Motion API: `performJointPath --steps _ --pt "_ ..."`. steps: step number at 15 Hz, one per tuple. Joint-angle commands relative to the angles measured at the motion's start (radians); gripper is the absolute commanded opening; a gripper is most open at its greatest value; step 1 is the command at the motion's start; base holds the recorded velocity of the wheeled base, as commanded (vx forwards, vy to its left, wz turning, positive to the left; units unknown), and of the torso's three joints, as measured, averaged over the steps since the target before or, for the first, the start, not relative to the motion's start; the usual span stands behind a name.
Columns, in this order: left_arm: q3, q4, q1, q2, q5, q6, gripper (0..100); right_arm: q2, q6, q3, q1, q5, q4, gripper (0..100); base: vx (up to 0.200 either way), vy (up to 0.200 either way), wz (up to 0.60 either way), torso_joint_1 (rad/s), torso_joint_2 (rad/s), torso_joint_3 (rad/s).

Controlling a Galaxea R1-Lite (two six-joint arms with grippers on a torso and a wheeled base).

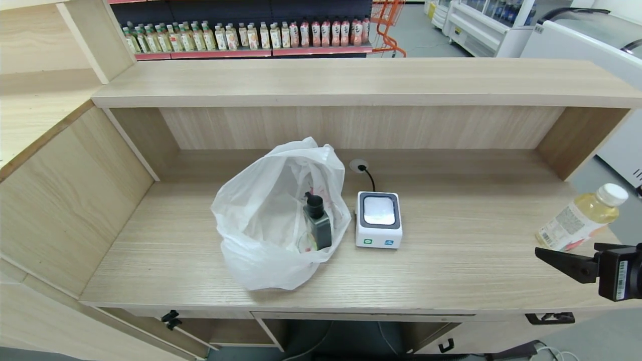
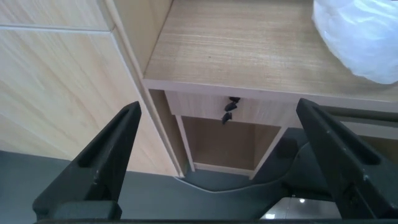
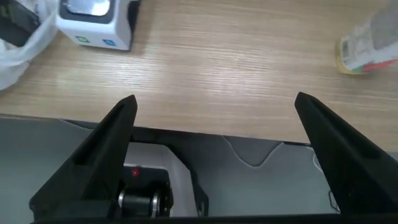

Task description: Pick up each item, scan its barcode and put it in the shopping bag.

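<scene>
Left gripper (image 2: 219, 104) and right gripper (image 3: 216, 99) both spread wide off the counter's (image 1: 451, 260) front edge; drink bottle (image 1: 582, 219) lies at its right edge.

Open counter (image 1: 466, 235) lies between scanner (image 1: 378, 219) and bottle (image 1: 582, 218). The shopping bag (image 1: 271, 220) stands just beside the scanner; a shelf (image 1: 351, 82) overhangs the rear.

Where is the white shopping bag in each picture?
Head view: the shopping bag stands on the middle of the counter, just left of the scanner.
Left wrist view: the shopping bag bulges on the counter.
Right wrist view: the shopping bag sits beside the scanner.
Shared landmark: the wooden counter.
</scene>
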Motion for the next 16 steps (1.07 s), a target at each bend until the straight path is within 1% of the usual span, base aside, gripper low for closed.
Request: performJointPath --steps 1,4,9,13,15,16 --pt "0.0 0.0 0.0 0.001 0.0 0.0 100 -0.015 0.0 0.016 -0.006 0.0 0.0 100 0.0 -0.2 0.0 -0.002 0.0 0.002" --pt "0.0 0.0 0.0 0.001 0.0 0.0 100 -0.023 0.0 0.022 -0.008 -0.001 0.001 100 0.0 -0.2 0.0 0.005 0.0 0.001" --pt "0.0 0.0 0.0 0.001 0.0 0.001 100 -0.03 0.0 0.045 -0.066 -0.003 0.009 100 0.0 -0.2 0.0 0.003 0.0 0.002" --pt "0.0 0.0 -0.002 0.001 0.0 0.001 100 -0.044 0.0 0.061 -0.072 -0.007 0.027 100 0.0 -0.2 0.0 0.002 0.0 0.002" --pt "0.0 0.0 -0.002 0.0 0.0 0.0 100 -0.047 0.0 0.081 -0.094 -0.007 0.027 100 0.0 -0.2 0.0 0.0 0.0 0.002" --pt "0.0 0.0 -0.002 0.0 0.002 0.0 100 -0.041 0.0 0.084 -0.103 -0.006 0.026 100 0.0 0.0 0.0 0.0 0.0 0.0"
